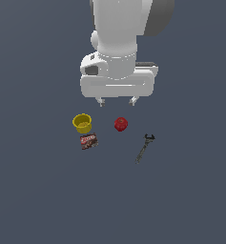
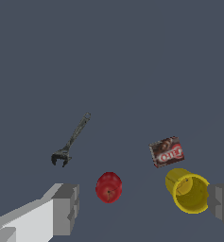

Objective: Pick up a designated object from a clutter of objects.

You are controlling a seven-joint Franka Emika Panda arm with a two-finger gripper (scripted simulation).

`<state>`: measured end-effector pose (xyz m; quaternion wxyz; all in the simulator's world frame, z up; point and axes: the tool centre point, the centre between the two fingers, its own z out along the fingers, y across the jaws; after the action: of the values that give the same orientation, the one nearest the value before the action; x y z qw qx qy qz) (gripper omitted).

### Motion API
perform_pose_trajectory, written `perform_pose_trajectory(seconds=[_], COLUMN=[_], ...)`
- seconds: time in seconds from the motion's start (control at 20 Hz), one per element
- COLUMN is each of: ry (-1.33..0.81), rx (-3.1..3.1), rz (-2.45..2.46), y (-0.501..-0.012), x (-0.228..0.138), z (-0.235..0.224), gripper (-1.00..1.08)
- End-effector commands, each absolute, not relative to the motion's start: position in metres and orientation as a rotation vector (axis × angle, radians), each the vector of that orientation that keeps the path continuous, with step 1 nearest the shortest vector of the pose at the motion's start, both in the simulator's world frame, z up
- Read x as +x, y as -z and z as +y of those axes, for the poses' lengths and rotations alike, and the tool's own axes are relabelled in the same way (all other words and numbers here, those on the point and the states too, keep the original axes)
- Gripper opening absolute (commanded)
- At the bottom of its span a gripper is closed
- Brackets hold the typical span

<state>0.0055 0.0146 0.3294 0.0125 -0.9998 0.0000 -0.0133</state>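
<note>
**Apple waited just under the open claw**

Apple (image 1: 121, 124) sat on the grey bench (image 1: 38, 190), and nothing touched it. It was red, shiny and round, so it had no long side to line up with. The claw (image 1: 117, 101) hung above the bench, a little way behind the apple in the exterior view. Its two fingers (image 1: 101, 101) were spread apart and held nothing. In the wrist view the apple (image 2: 108, 187) sat between the two fingers (image 2: 66, 209), a bit closer to one than the other, and a bit ahead of them.

The cup (image 1: 82, 123) was yellow and stood near the apple, on the exterior view's left. A flat packet (image 1: 88, 141) lay just beside the cup. A thin wrench (image 1: 145, 148) lay well apart, on the exterior view's right.

I think the claw needed to slide forward a little, go straight down, and then squeeze. The cup was the closest thing, so a finger could bump it on the way down.
</note>
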Motion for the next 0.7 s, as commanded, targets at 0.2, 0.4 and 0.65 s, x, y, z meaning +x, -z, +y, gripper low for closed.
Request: perform_pose_trajectory(seconds=[0.2, 0.4, 0.65], ry=[0.046, 0.056, 0.056], rx=[-3.115, -3.112, -3.112], rz=[0.0, 0.002, 0.002], y=[-0.329, -0.3281, -0.3279], x=[0.0077, 0.0123, 0.0128], z=[0.017, 0.022, 0.0226], gripper=[1.0, 1.0, 1.0])
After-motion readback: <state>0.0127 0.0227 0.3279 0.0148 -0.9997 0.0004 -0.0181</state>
